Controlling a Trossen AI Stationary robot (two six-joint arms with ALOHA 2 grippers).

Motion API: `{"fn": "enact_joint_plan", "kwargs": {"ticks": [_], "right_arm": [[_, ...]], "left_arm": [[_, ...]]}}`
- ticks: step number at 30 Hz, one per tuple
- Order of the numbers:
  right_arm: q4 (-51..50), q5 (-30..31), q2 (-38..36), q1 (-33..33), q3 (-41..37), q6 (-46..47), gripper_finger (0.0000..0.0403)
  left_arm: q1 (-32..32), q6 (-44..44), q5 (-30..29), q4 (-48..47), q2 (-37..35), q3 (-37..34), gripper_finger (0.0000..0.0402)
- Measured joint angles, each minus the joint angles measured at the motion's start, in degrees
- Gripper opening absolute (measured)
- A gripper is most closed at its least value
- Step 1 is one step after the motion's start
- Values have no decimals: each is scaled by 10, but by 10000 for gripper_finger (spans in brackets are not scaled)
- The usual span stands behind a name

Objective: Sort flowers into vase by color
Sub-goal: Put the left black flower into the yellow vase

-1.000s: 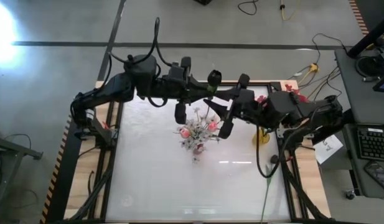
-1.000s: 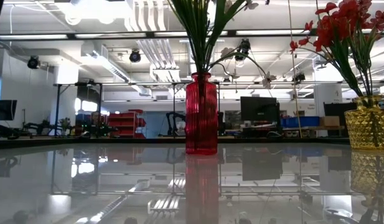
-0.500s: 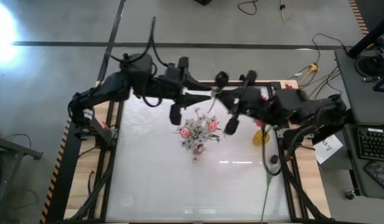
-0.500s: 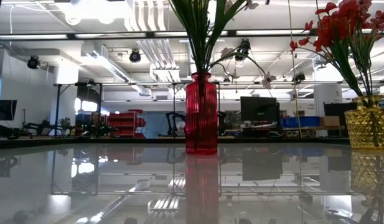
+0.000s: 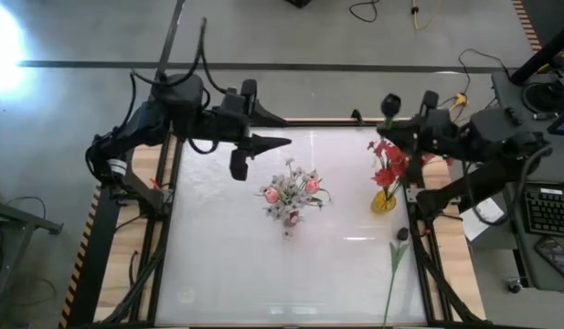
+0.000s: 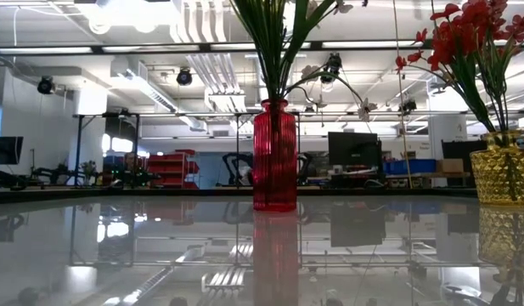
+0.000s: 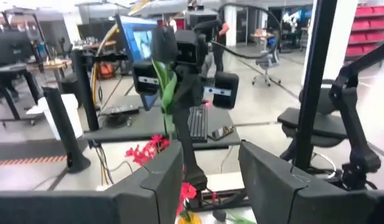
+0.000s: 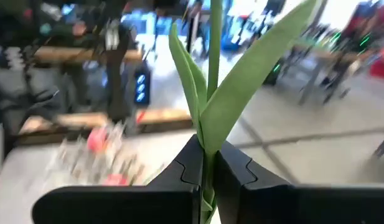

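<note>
- My right gripper (image 8: pixel 207 180) is pinched on a green flower stem (image 8: pixel 214 43), just below its leaves, held near the yellow vase (image 5: pixel 383 201).
- Left gripper (image 7: pixel 210 180) hangs spread, empty, at the table's far edge.
- The stem looks light, bendy and slippery; I'd hold it low on the stalk.

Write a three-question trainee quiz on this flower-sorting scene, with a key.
1. True or false: the right pincer is shut on a green leafy stem.
2. Which container holds the red flowers? A) blue vase B) gold vase C) clear glass jar
3. Fill in: the left pincer stands ____ and holds nothing.
Key: 1 true; 2 B; 3 open.
</note>
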Motion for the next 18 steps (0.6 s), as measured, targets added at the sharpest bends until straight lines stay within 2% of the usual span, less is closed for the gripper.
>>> {"fn": "enact_joint_plan", "kwargs": {"ticks": [4,11,15,18], "right_arm": [[-42,-46,-32,0,-49,61,13],[7,-125,-98,0,-181,74,13],[54,-161,-144,0,-253,74,13],[56,-166,-184,0,-292,72,13]], "left_arm": [[0,-12,-2,-3,17,-11,141],[1,-38,-3,6,41,-9,141],[1,-56,-32,6,52,-9,141],[1,-67,-62,14,53,-9,141]]}}
